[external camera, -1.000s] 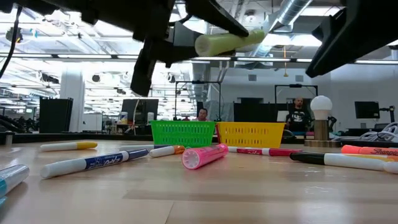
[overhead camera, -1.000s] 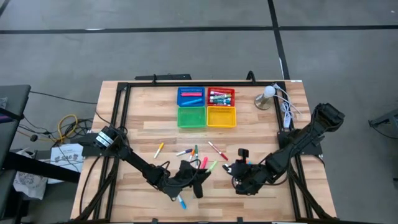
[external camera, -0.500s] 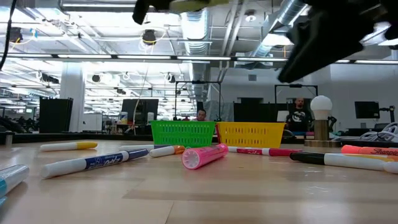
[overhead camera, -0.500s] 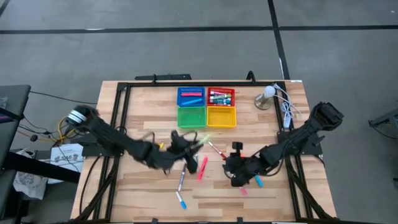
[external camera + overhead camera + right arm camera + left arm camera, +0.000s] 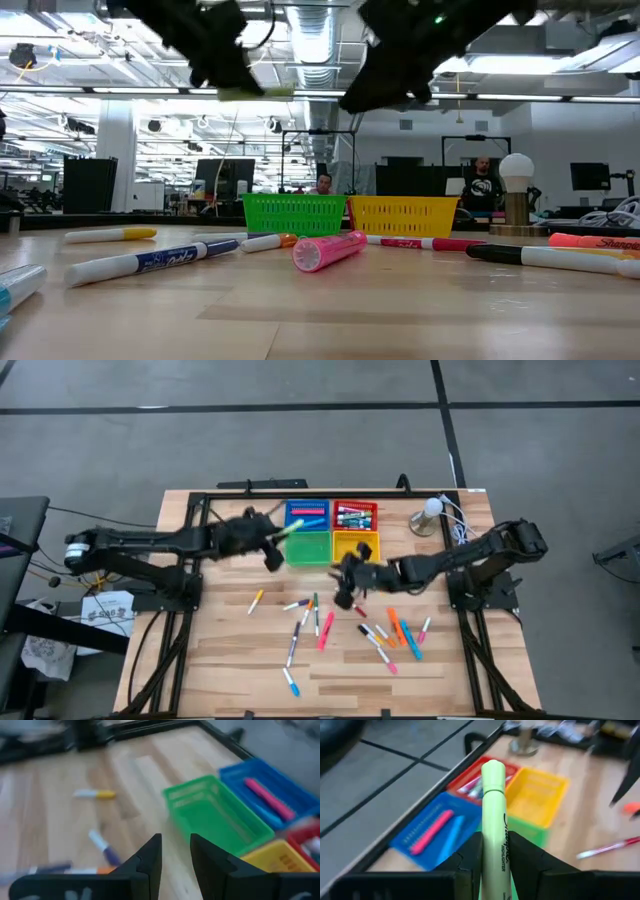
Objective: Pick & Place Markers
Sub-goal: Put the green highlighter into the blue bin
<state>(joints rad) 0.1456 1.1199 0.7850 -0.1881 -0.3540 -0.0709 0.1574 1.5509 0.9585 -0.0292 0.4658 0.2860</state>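
My left gripper (image 5: 272, 542) hangs above the left edge of the green tray (image 5: 308, 548) and blue tray (image 5: 307, 515), shut on a light green marker (image 5: 493, 815). That marker also shows in the low view, high above the table (image 5: 255, 92). My right gripper (image 5: 338, 575) hovers just in front of the yellow tray (image 5: 356, 547). In its wrist view the right gripper (image 5: 175, 845) has its fingers a narrow gap apart with nothing between them. Several loose markers (image 5: 318, 618) lie flat on the wood. My left gripper pinches the light green marker's barrel (image 5: 495, 865) between its two fingers (image 5: 470, 857). The marker lies along the fingers, its rounded end sticking out well past the tips. The fingers come from the table's left, slanting down. The marker is lifted clear of table and trays.
The blue tray holds a pink and a blue marker; the red tray (image 5: 355, 515) holds several. More markers (image 5: 395, 635) lie at the near right. A lamp with a white globe (image 5: 428, 515) and cables (image 5: 460, 538) stand at the far right. Black frame rails (image 5: 195, 540) edge the table.
My left gripper has swung up from the table's near edge toward the far side, rolling as it went and carrying the light green marker to the green and blue trays. My right gripper has moved from the near right toward the yellow tray, uncovering several markers.
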